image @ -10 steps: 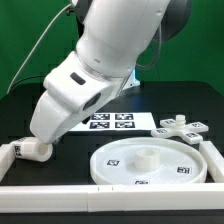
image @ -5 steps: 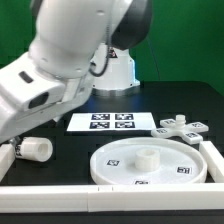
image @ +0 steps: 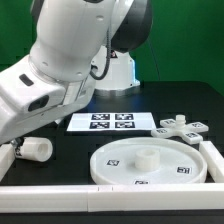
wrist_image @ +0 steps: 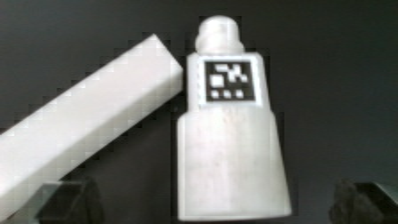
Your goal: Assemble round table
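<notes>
The short cylinder leg (image: 36, 148) lies on its side on the black table at the exterior view's left, close to the border wall. In the wrist view the leg (wrist_image: 231, 130) is white, with a square tag and a narrower tip. My gripper (wrist_image: 222, 205) is open. Its dark fingertips (wrist_image: 63, 205) stand on either side of the leg's wide end, with gaps, touching nothing. The large rimmed round disc (image: 150, 162) lies flat with a raised hub in its middle. The cross-shaped foot piece (image: 182, 128) lies behind it on the exterior view's right.
The marker board (image: 110, 122) lies flat at the table's middle back. A long white border wall (image: 100, 195) runs along the front, and another (image: 215, 155) runs beside the disc on the right. In the wrist view a wall (wrist_image: 89, 105) slants beside the leg.
Over the last second the arm has swung toward the exterior view's left, uncovering the leg. The leg, disc and foot piece have not moved. The jaws stayed open.
</notes>
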Robot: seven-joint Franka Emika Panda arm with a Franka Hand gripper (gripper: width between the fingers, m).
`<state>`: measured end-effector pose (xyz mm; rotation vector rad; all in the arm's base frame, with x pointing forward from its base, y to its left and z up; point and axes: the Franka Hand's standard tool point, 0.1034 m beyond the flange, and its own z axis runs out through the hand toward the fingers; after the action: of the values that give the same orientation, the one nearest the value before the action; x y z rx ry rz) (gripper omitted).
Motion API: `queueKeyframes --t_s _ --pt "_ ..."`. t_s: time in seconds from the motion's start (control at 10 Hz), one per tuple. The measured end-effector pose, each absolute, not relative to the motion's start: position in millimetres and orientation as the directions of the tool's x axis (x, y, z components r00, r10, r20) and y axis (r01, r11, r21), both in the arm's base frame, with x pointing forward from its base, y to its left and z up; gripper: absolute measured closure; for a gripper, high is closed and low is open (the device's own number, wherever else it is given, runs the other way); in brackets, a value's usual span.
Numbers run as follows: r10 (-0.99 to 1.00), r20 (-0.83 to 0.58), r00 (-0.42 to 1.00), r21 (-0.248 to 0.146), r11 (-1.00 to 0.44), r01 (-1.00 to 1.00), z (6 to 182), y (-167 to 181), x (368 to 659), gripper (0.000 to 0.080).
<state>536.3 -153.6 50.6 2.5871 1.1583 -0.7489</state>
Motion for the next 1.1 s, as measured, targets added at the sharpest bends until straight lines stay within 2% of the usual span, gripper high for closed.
queueKeyframes --t_s 0.1,0.6,0.9,1.1 --pt "0.632 -0.533 0.563 -0.015 -0.672 0.740 48.8 -153 535 0.0150" --pt "0.542 -0.698 0.468 -0.074 -0.704 0.706 33.4 -137 524 0.0150" --pt "0.544 -0.698 0.466 -0.075 -0.702 0.708 31.2 -138 525 0.0150" --pt "0.546 -0.691 0.474 -0.067 -0.701 0.710 21.9 -145 522 0.0150"
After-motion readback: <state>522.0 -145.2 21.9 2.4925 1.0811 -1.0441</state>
